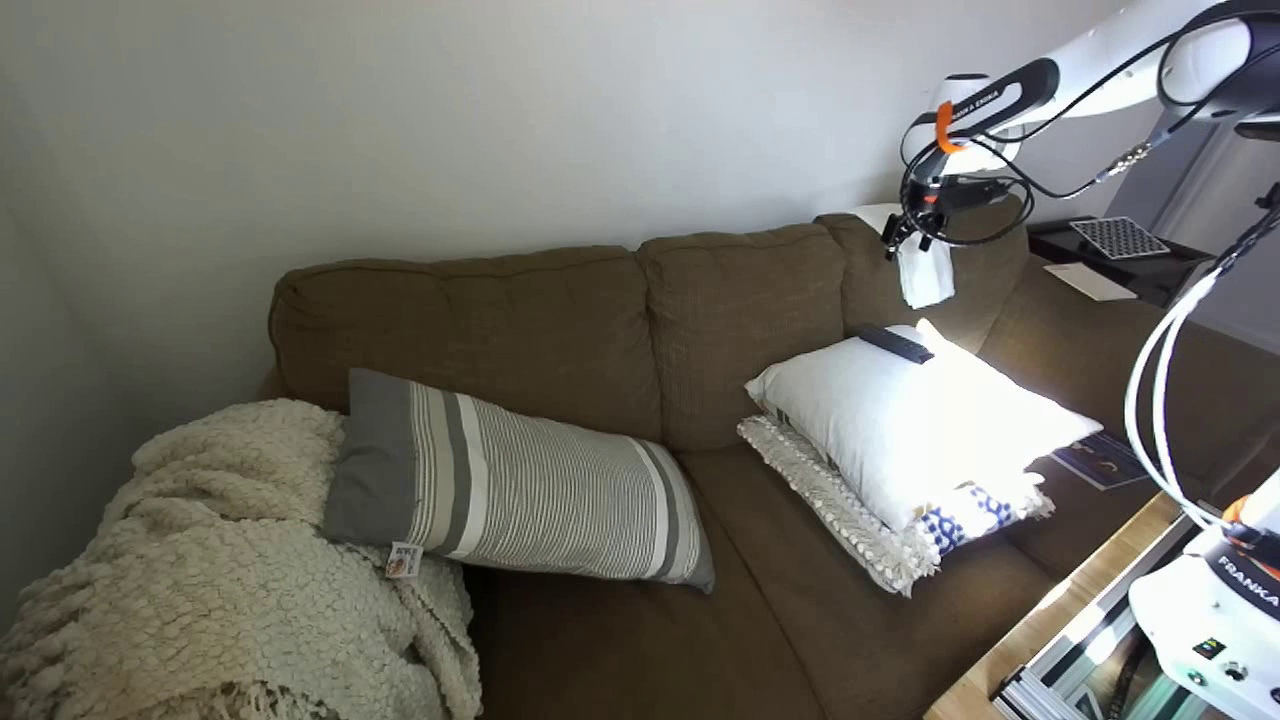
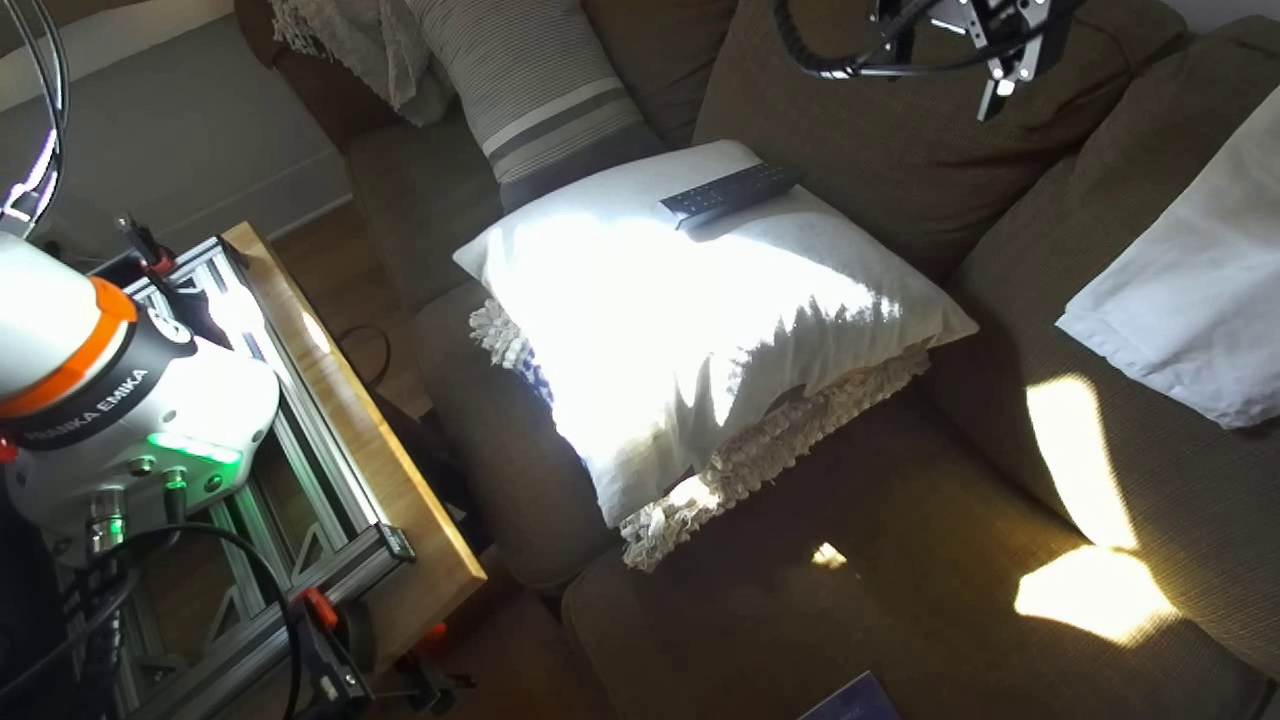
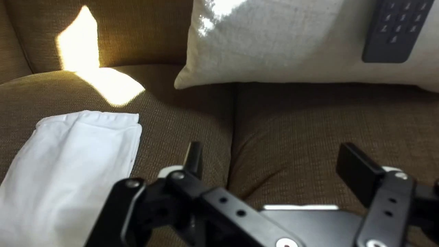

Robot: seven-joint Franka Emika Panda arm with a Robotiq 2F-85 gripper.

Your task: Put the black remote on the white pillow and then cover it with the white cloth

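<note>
While the gripper point(image 3: 272, 154) stands in the wrist view with its fingers spread wide, the brown sofa point(image 3: 291, 127) showing between them, the white cloth point(image 3: 73, 171) lies draped at about nine o'clock from it. Toward twelve is the white pillow point(image 3: 291, 41), and at half past one the black remote point(image 3: 394, 32) rests on that pillow.

In an exterior view the remote sits near the white pillow's twelve o'clock edge. Under the pillow lies a fringed cushion point(image 1: 965, 518) with blue marks; at nine o'clock is a striped pillow point(image 1: 545, 480), its end against a knitted blanket point(image 1: 230, 560).

In an exterior view the robot base point(image 2: 215, 400) stands near nine o'clock of the white pillow, the cloth hangs over the sofa at three, well apart from the remote, and the gripper shows at half past one, cut off at the top.
</note>
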